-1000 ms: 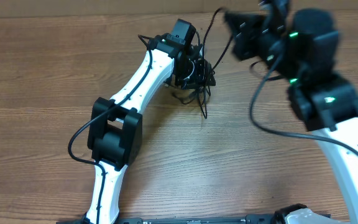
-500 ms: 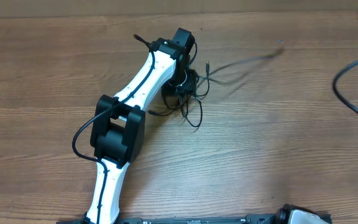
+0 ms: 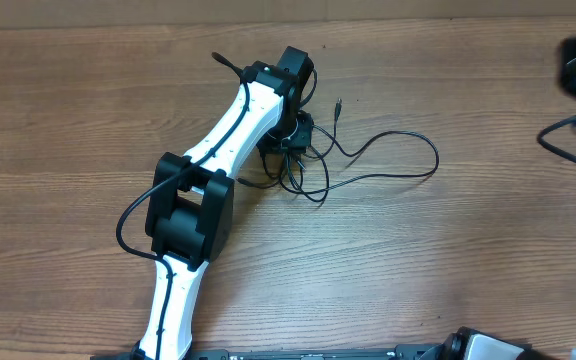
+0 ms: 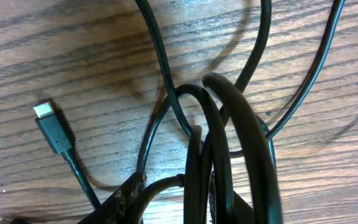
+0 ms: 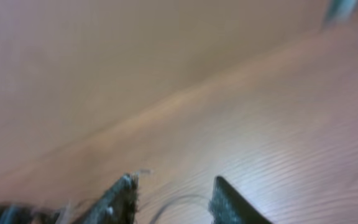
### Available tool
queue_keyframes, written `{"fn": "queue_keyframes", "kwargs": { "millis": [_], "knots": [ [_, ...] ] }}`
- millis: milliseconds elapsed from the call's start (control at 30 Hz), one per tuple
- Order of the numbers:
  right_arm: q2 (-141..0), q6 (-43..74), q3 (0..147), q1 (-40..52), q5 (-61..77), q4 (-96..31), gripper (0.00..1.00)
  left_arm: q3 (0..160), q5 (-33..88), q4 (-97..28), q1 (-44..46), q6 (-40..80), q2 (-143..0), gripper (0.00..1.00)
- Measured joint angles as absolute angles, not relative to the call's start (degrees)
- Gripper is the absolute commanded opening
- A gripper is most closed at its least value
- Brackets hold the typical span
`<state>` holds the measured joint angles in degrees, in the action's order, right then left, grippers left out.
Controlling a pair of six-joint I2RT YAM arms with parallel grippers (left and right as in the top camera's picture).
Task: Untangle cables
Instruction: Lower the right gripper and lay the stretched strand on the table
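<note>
In the top middle, the left gripper (image 3: 290,138) pinches the cables (image 4: 254,140), and 1 loop lies to its right. The right gripper (image 5: 173,200) has its 2 fingers apart, holding nothing.

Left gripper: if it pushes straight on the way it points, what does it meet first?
The cables: the bundle lies right at the left gripper, strands in its grip; the wood table is just behind, depth unclear.
</note>
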<state>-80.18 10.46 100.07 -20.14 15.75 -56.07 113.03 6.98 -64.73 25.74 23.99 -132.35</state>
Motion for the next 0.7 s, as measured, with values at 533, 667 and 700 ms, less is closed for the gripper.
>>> {"fn": "queue_keyframes", "kwargs": {
  "millis": [533,667,700],
  "knots": [
    [-95.8,35.9,83.8,-11.7,29.9,-70.5,1.0,113.0,7.0,-64.7,25.7,24.0,-132.4,0.2],
    [-96.7,43.8,77.9,-10.2,30.0,-70.1,1.0,113.0,7.0,-64.7,25.7,24.0,-132.4,0.2],
    [-96.9,46.3,76.1,-9.8,30.1,-68.6,1.0,113.0,7.0,-64.7,25.7,24.0,-132.4,0.2]
  ]
}}
